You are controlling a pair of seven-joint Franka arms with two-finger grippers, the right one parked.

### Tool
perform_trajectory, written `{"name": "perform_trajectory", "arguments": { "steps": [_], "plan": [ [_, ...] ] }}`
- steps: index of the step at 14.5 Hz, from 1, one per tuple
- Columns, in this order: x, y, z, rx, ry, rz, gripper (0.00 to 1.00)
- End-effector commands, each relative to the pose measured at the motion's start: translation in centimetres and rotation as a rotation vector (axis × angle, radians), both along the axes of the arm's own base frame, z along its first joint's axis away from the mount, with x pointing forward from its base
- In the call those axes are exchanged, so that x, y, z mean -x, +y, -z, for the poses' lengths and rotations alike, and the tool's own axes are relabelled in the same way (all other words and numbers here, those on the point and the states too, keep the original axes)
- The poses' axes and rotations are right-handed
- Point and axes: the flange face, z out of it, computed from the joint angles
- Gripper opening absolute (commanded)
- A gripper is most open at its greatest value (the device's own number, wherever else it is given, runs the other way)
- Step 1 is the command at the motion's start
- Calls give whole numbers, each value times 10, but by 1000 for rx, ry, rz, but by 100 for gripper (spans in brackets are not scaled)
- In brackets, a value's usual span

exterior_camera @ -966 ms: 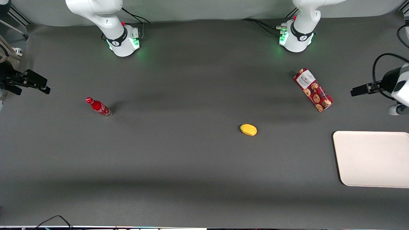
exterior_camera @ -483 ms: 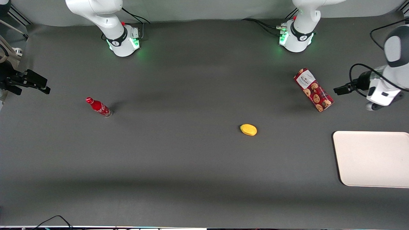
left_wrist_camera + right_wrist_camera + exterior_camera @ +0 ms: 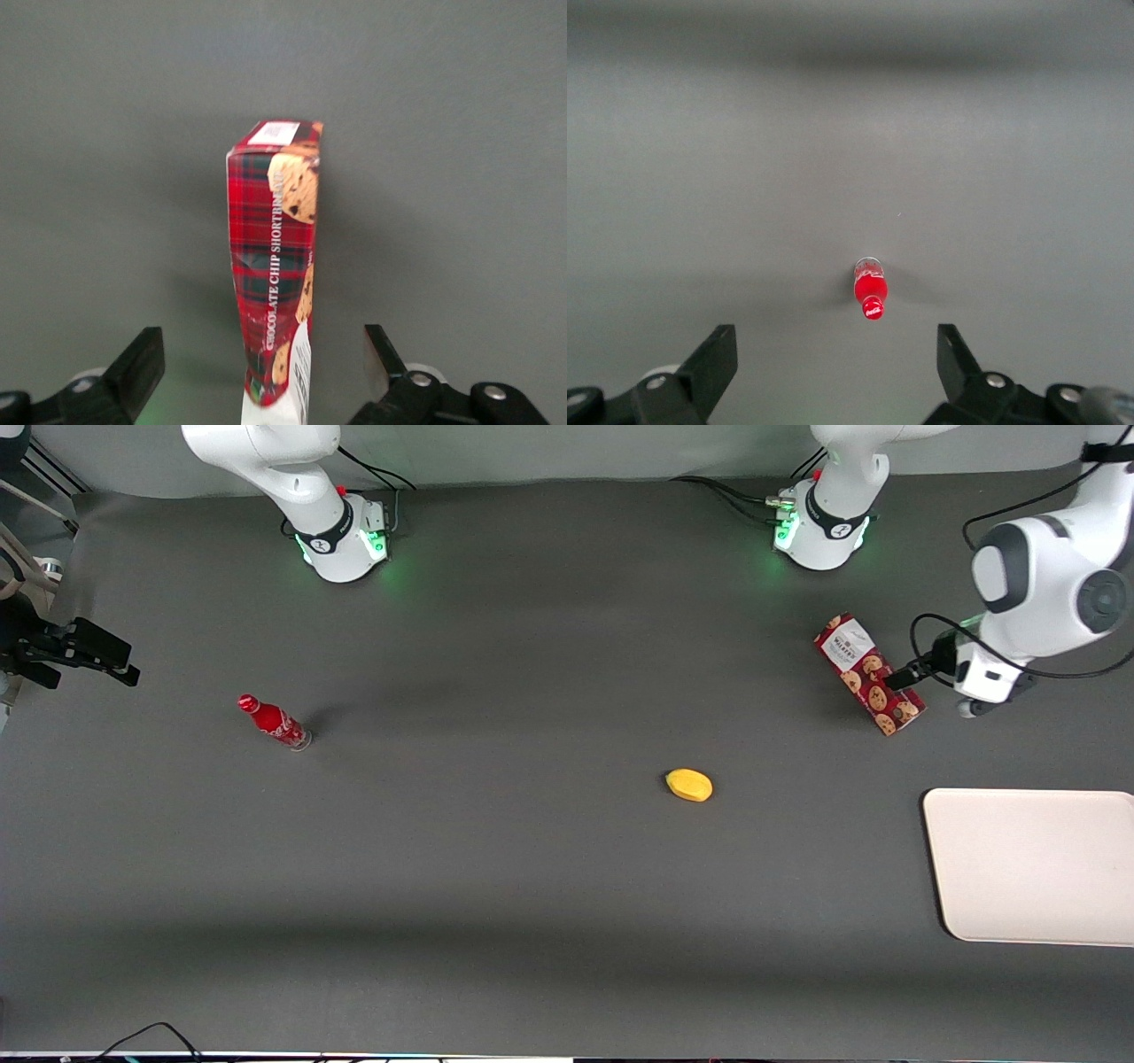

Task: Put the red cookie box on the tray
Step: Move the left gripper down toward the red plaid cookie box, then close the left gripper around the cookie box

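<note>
The front view looks steeply down over the whole table [image 3: 532, 868] from high up, facing both arm bases. The left wrist view looks close along the open gripper [image 3: 257, 376] at the red cookie box [image 3: 276, 266], which the front view shares [image 3: 870, 673]. The right wrist view looks down at the red bottle [image 3: 870, 292], likewise visible in the front view [image 3: 273, 721].

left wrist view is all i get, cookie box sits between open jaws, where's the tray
Observer: The tray lies nearer the front camera than the red cookie box, at the working arm's end of the table.
Operator: is the gripper touching the box
Observer: The gripper hangs at the box's edge; it is not touching.
Operator: anything else on the table
Observer: A yellow fruit lies toward the table's middle, and a red bottle toward the parked arm's end.
</note>
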Motion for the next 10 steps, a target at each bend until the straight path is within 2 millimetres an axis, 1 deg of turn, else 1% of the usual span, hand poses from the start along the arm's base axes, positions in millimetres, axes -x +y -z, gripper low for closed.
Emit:
{"name": "perform_trajectory", "arguments": {
  "steps": [1,2,3,4,5,6,8,9,10],
  "plan": [
    [26,-9,16,2,-57,-49,100],
    [32,-11,25,3,-57,-58,100],
    [37,-17,40,6,-81,-78,100],
    [37,-26,49,0,-101,-68,100],
    [39,-27,56,-7,-109,-66,100],
    [42,-27,61,-11,-110,-64,100],
    [45,-28,65,-7,-101,-46,99],
    [47,-29,68,-7,-94,-45,95],
    [48,-28,72,-6,-84,-47,83]
  ]
}}
